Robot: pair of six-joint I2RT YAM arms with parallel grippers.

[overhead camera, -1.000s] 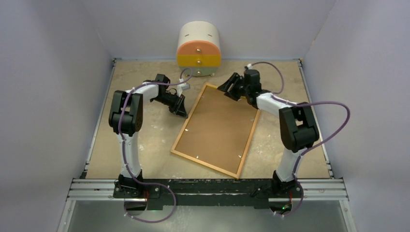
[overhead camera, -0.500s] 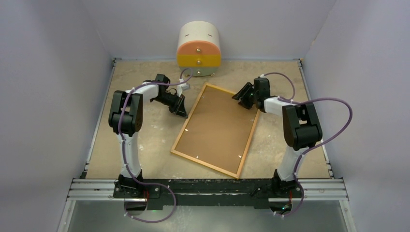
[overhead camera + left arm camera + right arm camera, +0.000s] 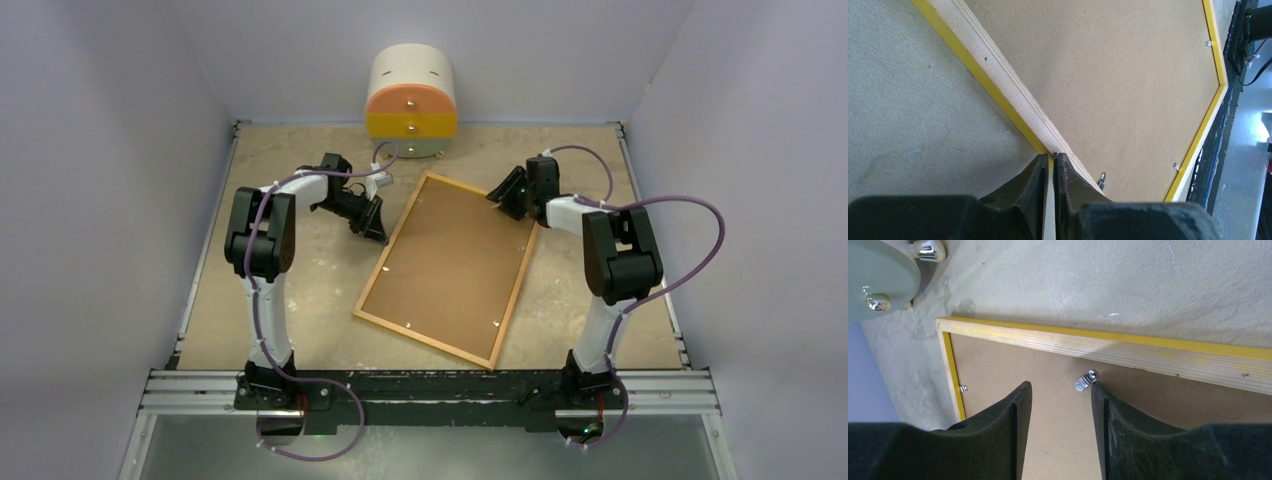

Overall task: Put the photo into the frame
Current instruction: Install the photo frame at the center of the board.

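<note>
Frame [image 3: 424,340] lies face down near the middle of the bench [image 3: 300,320], turned at an angle, one corner pointing toward the far wall. Its light wood back faces up, with a thin yellow line showing along the outer edge. A brown backing board [image 3: 450,270] fills the opening, and small metal clips sit along its inner edge.

The left end effector [image 3: 376,232] is at the frame's left long side, about midway along it. In the left wrist view its fingers [image 3: 1038,175] are pressed nearly together, with only a sliver between them, and their tips meet the outer edge of the wooden rail. I cannot tell whether they pinch anything.

The right end effector [image 3: 503,200] hangs over the frame's far right corner. In the right wrist view its fingers [image 3: 1018,410] stand moderately apart above the board with nothing between them, and one clip [image 3: 1085,381] lies just beside the right-hand fingertip, next to the rail.

A rounded cream drawer unit [image 3: 412,103] with an orange and a yellow drawer stands against the far wall, apart from the frame.
</note>
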